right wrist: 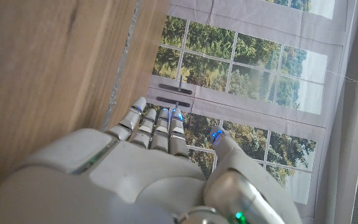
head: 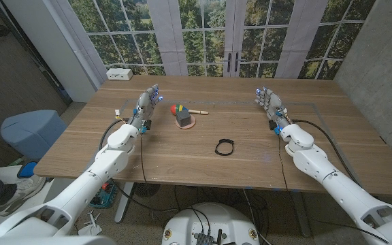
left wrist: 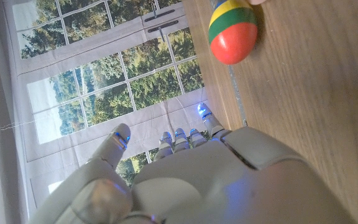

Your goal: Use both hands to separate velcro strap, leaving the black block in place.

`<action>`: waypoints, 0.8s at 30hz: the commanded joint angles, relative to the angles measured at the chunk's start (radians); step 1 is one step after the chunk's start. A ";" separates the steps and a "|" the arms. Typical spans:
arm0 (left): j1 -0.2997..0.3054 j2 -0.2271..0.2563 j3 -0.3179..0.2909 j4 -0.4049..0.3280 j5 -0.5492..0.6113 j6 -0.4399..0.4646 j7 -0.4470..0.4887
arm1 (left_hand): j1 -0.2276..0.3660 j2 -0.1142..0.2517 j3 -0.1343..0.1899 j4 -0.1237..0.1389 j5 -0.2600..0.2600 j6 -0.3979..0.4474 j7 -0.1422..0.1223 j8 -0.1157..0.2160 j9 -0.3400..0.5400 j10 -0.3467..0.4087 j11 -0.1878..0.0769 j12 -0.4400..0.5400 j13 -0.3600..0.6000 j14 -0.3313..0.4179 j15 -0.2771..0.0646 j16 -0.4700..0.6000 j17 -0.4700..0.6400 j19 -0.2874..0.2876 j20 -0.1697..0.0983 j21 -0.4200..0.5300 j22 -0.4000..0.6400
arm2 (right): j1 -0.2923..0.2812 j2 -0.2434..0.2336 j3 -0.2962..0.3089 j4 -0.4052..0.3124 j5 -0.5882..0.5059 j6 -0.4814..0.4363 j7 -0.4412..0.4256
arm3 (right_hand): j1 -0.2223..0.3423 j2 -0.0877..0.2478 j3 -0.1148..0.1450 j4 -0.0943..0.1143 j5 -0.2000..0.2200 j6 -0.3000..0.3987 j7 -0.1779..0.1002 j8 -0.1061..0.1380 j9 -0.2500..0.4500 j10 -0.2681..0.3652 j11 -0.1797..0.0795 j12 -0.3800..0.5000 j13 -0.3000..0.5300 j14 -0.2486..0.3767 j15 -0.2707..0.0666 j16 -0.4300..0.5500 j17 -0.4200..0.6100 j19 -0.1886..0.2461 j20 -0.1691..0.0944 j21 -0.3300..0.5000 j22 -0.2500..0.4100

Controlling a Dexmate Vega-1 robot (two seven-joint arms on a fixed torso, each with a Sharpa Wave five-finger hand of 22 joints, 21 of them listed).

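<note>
A black velcro strap [head: 225, 146] lies curled in a loop on the wooden table [head: 203, 163], near the front middle. A dark block [head: 183, 117] sits on a small round coaster further back, with a striped egg-shaped shaker [head: 175, 108] beside it, the same shaker [left wrist: 232, 30] showing in the left wrist view. My left hand [head: 148, 103] stands at the far left of the table with fingers extended and holds nothing. My right hand [head: 269, 102] stands at the far right, fingers extended, also holding nothing. Both hands are well apart from the strap.
A wooden stick [head: 197, 111] lies right of the block. A white box [head: 120, 73] sits at the table's back left corner. A blue bin [head: 33, 129] stands on the floor to the left. Windows run behind the table.
</note>
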 commanded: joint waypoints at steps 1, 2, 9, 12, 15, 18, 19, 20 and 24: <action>0.052 0.025 -0.019 -0.042 0.028 -0.073 0.008 | 0.003 0.078 0.005 0.001 0.004 0.003 -0.007 0.006 0.004 -0.007 0.000 0.007 0.002 -0.006 -0.043 0.008 0.006 -0.049 -0.035 0.006 0.006 | -0.099 0.009 -0.002 -0.107 0.000 -0.012 -0.076 | -0.001 0.033 0.007 0.001 0.006 0.008 0.002 0.007 0.004 0.008 0.000 0.003 0.000 0.007 -0.055 0.005 0.006 0.007 -0.101 0.002 0.001; 0.053 0.029 -0.017 -0.044 0.036 -0.073 0.011 | 0.003 0.078 0.005 0.000 0.004 0.006 -0.006 0.008 0.004 -0.006 0.000 0.008 0.002 -0.004 -0.044 0.008 0.006 -0.048 -0.035 0.005 0.006 | -0.101 0.009 -0.001 -0.110 -0.001 -0.011 -0.081 | -0.001 0.033 0.007 0.001 0.006 0.008 0.002 0.006 0.004 0.009 0.000 0.004 0.000 0.008 -0.053 0.006 0.006 0.008 -0.101 0.001 0.001; 0.058 0.055 -0.004 -0.068 0.147 -0.094 0.076 | 0.007 0.075 -0.001 -0.014 0.000 0.054 -0.015 0.016 0.005 0.036 -0.001 0.017 0.003 0.066 -0.027 0.025 0.007 0.014 -0.012 -0.009 0.008 | -0.115 0.009 -0.003 -0.126 -0.026 -0.003 -0.112 | 0.002 0.032 0.007 -0.001 0.005 0.009 0.003 0.005 0.004 0.012 0.002 0.004 -0.004 0.012 -0.042 0.009 0.006 0.014 -0.096 -0.003 0.001; 0.057 0.063 -0.001 -0.076 0.168 -0.091 0.088 | 0.007 0.063 0.005 -0.026 -0.001 0.080 -0.016 0.017 0.006 0.055 0.007 0.018 0.004 0.129 -0.009 0.034 0.006 0.064 0.004 -0.013 0.009 | -0.122 0.013 -0.003 -0.131 -0.041 0.009 -0.133 | 0.009 0.025 0.006 -0.012 0.002 0.012 0.008 0.005 0.004 0.017 0.004 0.005 -0.008 0.027 -0.017 0.016 0.004 0.019 -0.073 -0.010 0.002; 0.050 0.071 0.004 -0.080 0.192 -0.087 0.094 | 0.020 0.047 0.009 -0.061 -0.006 0.102 -0.007 0.017 0.006 0.084 0.018 0.023 0.005 0.161 0.000 0.028 0.002 0.098 0.016 -0.020 0.010 | -0.135 0.023 0.000 -0.143 -0.065 0.025 -0.173 | 0.026 0.014 0.005 -0.038 -0.003 0.032 0.024 0.009 0.004 0.037 0.019 0.011 -0.015 0.053 0.012 0.026 -0.002 0.039 -0.043 -0.017 0.004; 0.044 0.086 0.013 -0.091 0.235 -0.074 0.112 | 0.038 0.029 0.003 -0.107 -0.017 0.122 -0.005 0.017 0.007 0.112 0.022 0.027 0.006 0.191 0.014 0.025 0.002 0.121 0.030 -0.031 0.011 | -0.145 0.022 -0.003 -0.157 -0.106 0.034 -0.211 | 0.044 0.012 0.009 -0.062 -0.002 0.042 0.024 0.011 0.004 0.051 0.022 0.014 -0.019 0.067 0.012 0.030 -0.008 0.056 -0.031 -0.019 0.005; 0.043 0.090 0.016 -0.097 0.250 -0.068 0.122 | 0.046 0.022 0.000 -0.127 -0.022 0.130 -0.004 0.017 0.008 0.120 0.023 0.027 0.006 0.206 0.021 0.025 0.002 0.132 0.039 -0.035 0.011 | -0.149 0.022 -0.003 -0.162 -0.112 0.034 -0.222 | 0.047 0.011 0.010 -0.067 -0.002 0.045 0.025 0.011 0.005 0.052 0.022 0.015 -0.020 0.072 0.012 0.031 -0.009 0.060 -0.029 -0.019 0.005; 0.042 0.093 0.019 -0.101 0.264 -0.065 0.130 | 0.058 0.019 -0.002 -0.150 -0.027 0.140 -0.005 0.017 0.008 0.142 0.029 0.030 0.007 0.228 0.025 0.026 0.003 0.147 0.053 -0.040 0.012 | -0.152 0.020 -0.004 -0.166 -0.122 0.036 -0.228 | 0.055 0.011 0.012 -0.076 -0.001 0.049 0.026 0.012 0.005 0.056 0.023 0.015 -0.021 0.076 0.014 0.033 -0.011 0.067 -0.025 -0.019 0.005; 0.039 0.097 0.031 -0.127 0.313 -0.041 0.166 | 0.077 0.009 -0.006 -0.182 -0.035 0.171 -0.006 0.023 0.009 0.170 0.025 0.033 0.009 0.266 0.035 0.029 0.004 0.172 0.082 -0.048 0.014 | -0.170 0.015 0.002 -0.190 -0.139 0.033 -0.256 | 0.070 0.010 0.014 -0.097 0.001 0.062 0.027 0.014 0.005 0.070 0.029 0.019 -0.024 0.088 0.014 0.036 -0.015 0.088 -0.017 -0.020 0.006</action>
